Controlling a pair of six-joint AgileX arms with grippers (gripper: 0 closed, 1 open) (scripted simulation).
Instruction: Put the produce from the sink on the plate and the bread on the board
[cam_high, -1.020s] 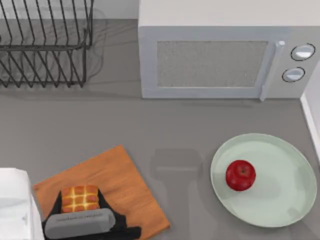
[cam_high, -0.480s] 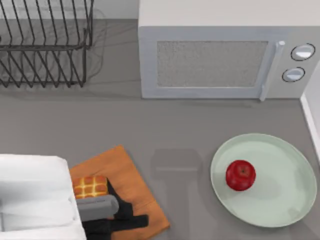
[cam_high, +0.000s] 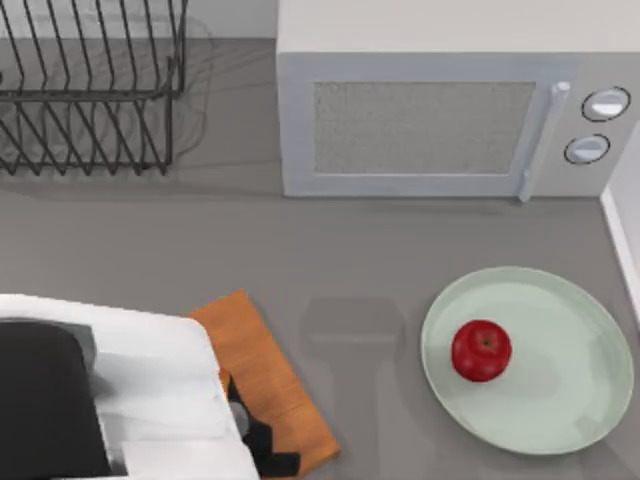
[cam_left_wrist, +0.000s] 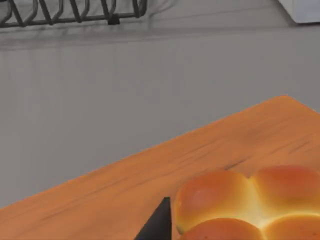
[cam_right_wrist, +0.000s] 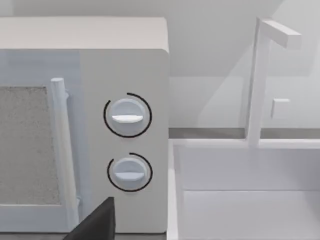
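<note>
The red apple (cam_high: 481, 350) lies on the pale green plate (cam_high: 560, 400) at the right of the table. At the front left, my left arm covers most of the orange-brown board (cam_high: 262, 372), and my left gripper (cam_high: 250, 432) pokes out dark beneath it. In the left wrist view the golden-brown bread (cam_left_wrist: 245, 200) sits low over the board (cam_left_wrist: 150, 170), with a dark fingertip (cam_left_wrist: 159, 222) pressed against its side. From above, the bread is hidden under the arm. A dark fingertip (cam_right_wrist: 95, 222) of my right gripper faces the microwave.
A white microwave (cam_high: 440, 110) stands at the back centre, and a wire dish rack (cam_high: 90, 90) at the back left. The white sink basin (cam_right_wrist: 250, 200) with its faucet (cam_right_wrist: 260, 75) lies right of the microwave (cam_right_wrist: 80, 125).
My left arm has swung right over the board, carrying the bread with it; the arm now hides the bread from above. The apple and plate have not moved.
</note>
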